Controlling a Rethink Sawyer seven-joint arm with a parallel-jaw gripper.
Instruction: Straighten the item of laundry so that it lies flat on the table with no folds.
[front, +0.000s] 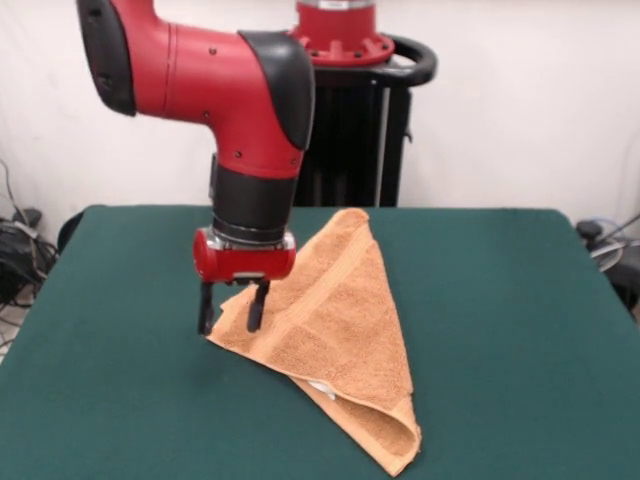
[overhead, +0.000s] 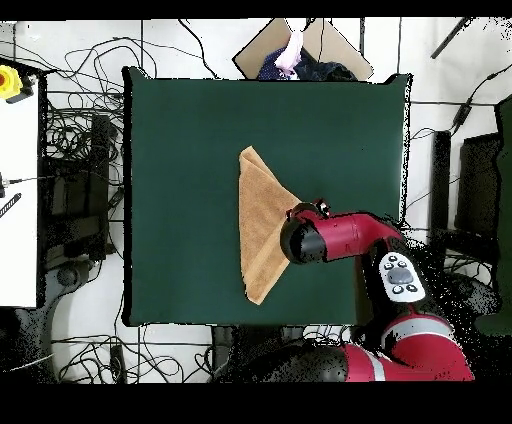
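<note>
The orange-tan towel lies on the green table folded over into a triangle, with one tip far, one tip near and a corner to the left. A small white label peeks out at its near edge. My gripper hangs straight down at the towel's left corner, fingers apart: one finger is just outside the cloth edge, the other is over the cloth. In the overhead view the towel shows as a triangle near the middle of the table, and the arm's wrist hides the gripper.
The black pedestal stands at the table's far side. In the overhead view, cables cover the floor around the table, a white bench stands at the left, and a cardboard sheet lies beyond the far edge.
</note>
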